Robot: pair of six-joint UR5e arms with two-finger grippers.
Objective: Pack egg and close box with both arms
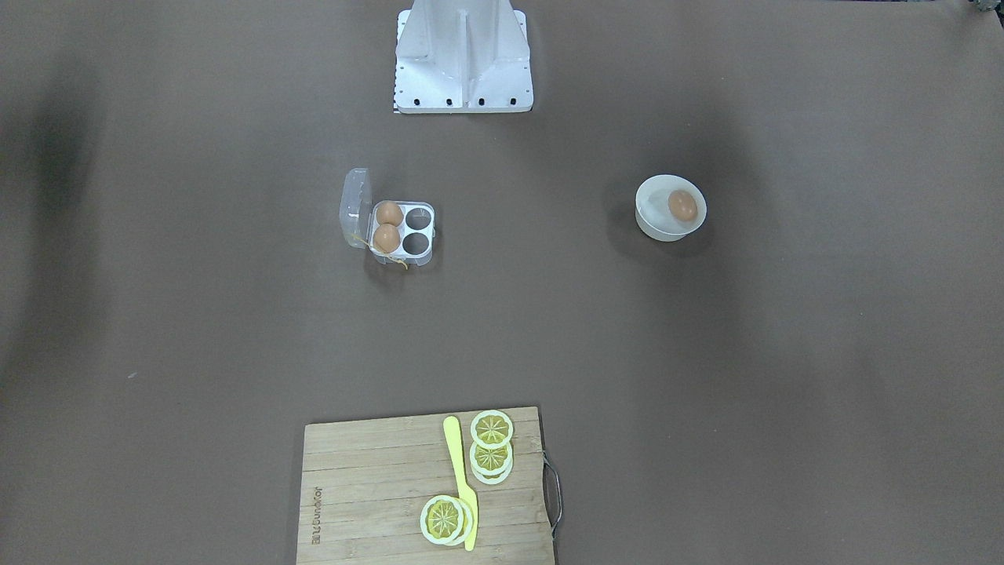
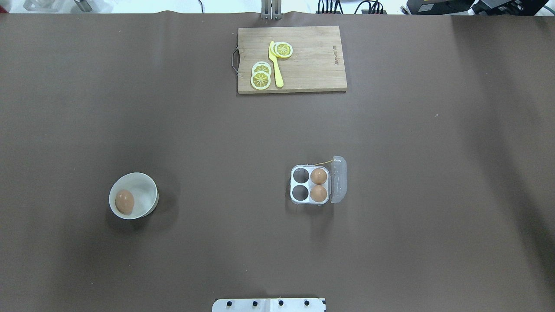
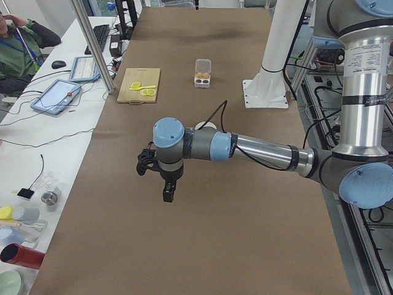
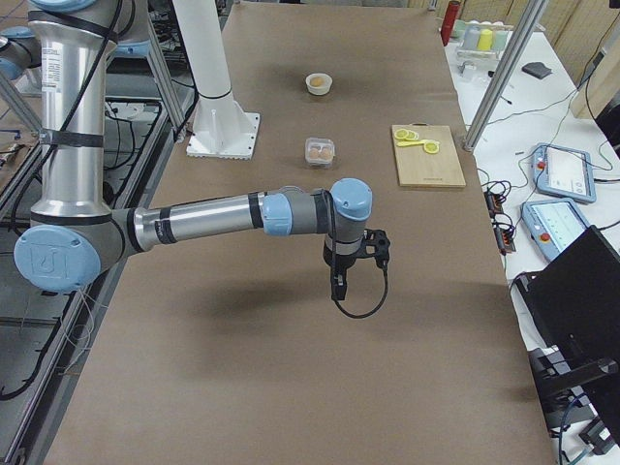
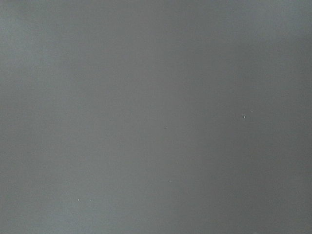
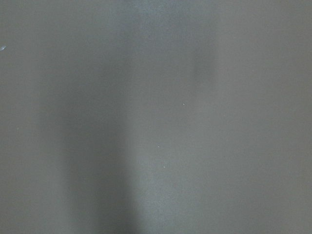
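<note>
- We find the egg (image 2: 124,202) lying in the round white bowl (image 2: 147,190), on the robot's left half of the brown table (image 2: 217,143) and well apart from the box.
- The box (image 2: 309,185) sits near the table's middle, a little to the robot's right. Its clear lid (image 2: 338,180) stands open on the side away from the bowl.
- Two other eggs (image 2: 318,176) fill the two cells next to the lid, while the two cells toward the bowl are empty. A yellow string (image 2: 323,162) trails from the box's far corner.
- The left arm (image 3: 264,150) reaches out high over bare table, with the left gripper (image 3: 167,196) pointing down above the surface. It shows only from the side, so we cannot tell how its jaws stand.
- The right arm (image 4: 203,221) is stretched out in the same way, with the right gripper (image 4: 337,294) hanging over bare table. Here too we cannot tell whether the jaws are apart or together.
- Both wrist cameras show only a blurred grey-brown field — probably the table cover.
- At the far edge a wooden cutting board (image 2: 312,65) carries lemon slices (image 2: 260,80) and a yellow knife (image 2: 275,69).
- The white base (image 2: 269,304) sits at the near edge.
</note>
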